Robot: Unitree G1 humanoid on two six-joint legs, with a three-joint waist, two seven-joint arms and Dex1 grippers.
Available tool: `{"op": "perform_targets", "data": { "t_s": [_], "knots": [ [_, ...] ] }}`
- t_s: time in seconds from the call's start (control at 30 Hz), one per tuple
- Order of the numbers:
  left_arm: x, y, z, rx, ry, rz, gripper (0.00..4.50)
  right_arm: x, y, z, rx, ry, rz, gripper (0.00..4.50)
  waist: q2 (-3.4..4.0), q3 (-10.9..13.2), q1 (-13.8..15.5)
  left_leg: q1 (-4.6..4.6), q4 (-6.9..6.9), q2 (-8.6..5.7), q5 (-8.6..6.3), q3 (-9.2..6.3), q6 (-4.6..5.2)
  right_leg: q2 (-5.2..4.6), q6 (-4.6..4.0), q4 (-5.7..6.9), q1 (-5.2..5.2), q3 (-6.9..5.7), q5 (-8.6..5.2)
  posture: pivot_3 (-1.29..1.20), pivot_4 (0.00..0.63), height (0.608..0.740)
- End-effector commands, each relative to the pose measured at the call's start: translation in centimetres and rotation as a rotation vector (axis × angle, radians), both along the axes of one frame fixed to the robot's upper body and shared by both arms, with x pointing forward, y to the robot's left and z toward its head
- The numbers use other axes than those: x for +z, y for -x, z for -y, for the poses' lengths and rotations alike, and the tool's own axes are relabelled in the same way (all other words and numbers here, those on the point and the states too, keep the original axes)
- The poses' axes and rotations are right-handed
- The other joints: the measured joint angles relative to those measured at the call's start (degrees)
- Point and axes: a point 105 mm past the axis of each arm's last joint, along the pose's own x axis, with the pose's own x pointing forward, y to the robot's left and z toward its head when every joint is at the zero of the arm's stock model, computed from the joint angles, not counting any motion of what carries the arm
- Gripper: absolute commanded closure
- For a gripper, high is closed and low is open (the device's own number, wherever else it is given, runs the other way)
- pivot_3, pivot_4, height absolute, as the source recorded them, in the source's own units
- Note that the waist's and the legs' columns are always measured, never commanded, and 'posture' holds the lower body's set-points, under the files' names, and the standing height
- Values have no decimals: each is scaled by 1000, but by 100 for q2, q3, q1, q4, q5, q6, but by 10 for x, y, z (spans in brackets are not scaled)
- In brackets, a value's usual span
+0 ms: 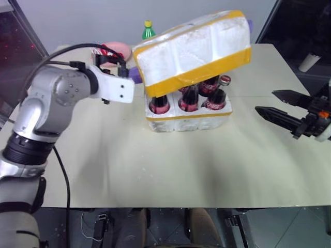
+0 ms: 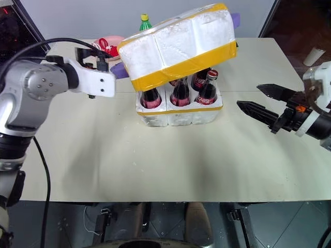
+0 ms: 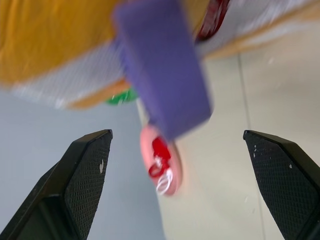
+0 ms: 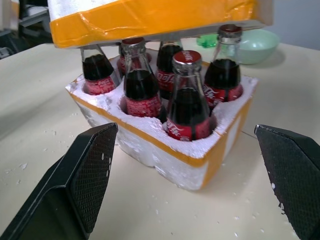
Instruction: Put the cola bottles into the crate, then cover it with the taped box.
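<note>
Foam makes up both big pieces on the desk point(image 1: 155, 170): the crate point(image 1: 189, 120), a low white tray with a crumbly, pitted surface and a yellow tape band at its rim, and the box point(image 1: 192, 51), a larger rounded white block with a wide glossy yellow stripe. The crate stands near the desk's middle with six cola bottles point(image 4: 187, 107) upright in its round wells, dark glass with red labels and metal caps. The box rests tilted on the bottle caps, its left end low and its right end raised, so the bottles at the right show beneath its edge.

The left end effector point(image 3: 180, 185) is spread wide with nothing between its fingers; in the head views the left arm reaches toward the box's left end. The right end effector point(image 2: 261, 101) is also spread wide and empty, level, well to the right of the crate, its black fingers point(image 4: 87, 175) cross-hatched and tapering.

The right wrist view shows the bottles close up and a pale green bowl point(image 4: 250, 45) behind them. The left wrist view shows a purple block point(image 3: 162, 70) and a pink dish point(image 3: 162, 160) with something red on it. A green bottle point(image 1: 148, 30) with a yellow cap stands behind the box.
</note>
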Motion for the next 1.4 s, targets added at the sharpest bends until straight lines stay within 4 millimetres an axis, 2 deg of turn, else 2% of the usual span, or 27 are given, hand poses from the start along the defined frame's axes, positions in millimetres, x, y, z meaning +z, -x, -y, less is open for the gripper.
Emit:
{"op": "perform_targets", "data": {
  "t_s": [0.03, 0.3, 0.47, 0.77, 0.9, 1.0, 1.2, 1.23, 1.3, 1.4],
  "knots": [
    [12, 6, -2, 0, 30, 40, 105, 14, 4, -2, 9, 8, 64, 0, 0, 0, 7, 0, 0, 0, 0, 0, 0, 0, 0, 1, 1, 0, 0, 0, 150, 739],
    [-11, 5, 15, -45, 46, -12, 105, 21, -1, -3, 11, -3, 77, 0, 0, 0, 25, -2, 4, 0, 0, 0, 0, 0, 0, -1, 2, 0, 0, 0, 150, 739],
    [-22, -3, 18, -52, 42, -20, 105, 20, 9, -5, 38, 33, 70, 0, 0, 0, 25, -2, 2, 0, 0, -1, 0, 0, 0, 0, 1, 0, 0, 0, 150, 739],
    [-27, -21, 31, -81, 65, 8, 105, 23, 12, -7, 35, 31, 78, 0, 0, 0, 39, -1, 6, 0, 0, -1, 0, 0, 0, 0, 4, 0, 0, 0, 150, 739],
    [-24, -23, 37, -104, 67, 19, 105, 23, 11, -6, 24, 23, 76, 0, 0, 0, 47, -1, 8, -1, 0, -1, 0, 0, 0, 0, 6, 0, 0, 0, 150, 739],
    [-24, -22, 36, -109, 67, 14, 946, 24, 11, -5, 20, 16, 77, 0, 0, 0, 46, 0, 6, -1, 0, -2, 0, 0, 0, 0, 6, 0, 0, 0, 150, 739],
    [-23, -22, 35, -105, 71, 21, 3924, 22, 11, -5, 19, 10, 77, 0, 1, -2, 63, 6, 7, -2, 0, -3, 0, 0, 0, -1, 15, 0, 0, 0, 150, 739],
    [-23, -22, 35, -104, 71, 19, 4250, 23, 11, -6, 20, 8, 79, 0, 1, -2, 62, 6, 7, -2, 0, -3, 0, 0, 0, -1, 15, 0, 0, 0, 150, 739],
    [-22, -22, 34, -103, 70, 27, 4417, 25, 11, -7, 24, 4, 82, 0, 1, -2, 61, 6, 7, -2, 0, -2, 0, 0, 0, -1, 15, 0, 0, 0, 150, 739],
    [-18, -21, 33, -100, 71, 38, 4417, 26, 9, -8, 23, 6, 83, 0, 1, -2, 56, 7, 7, -2, 0, -2, 0, 0, 0, 0, 15, 0, 0, 0, 150, 739]
  ]
}}
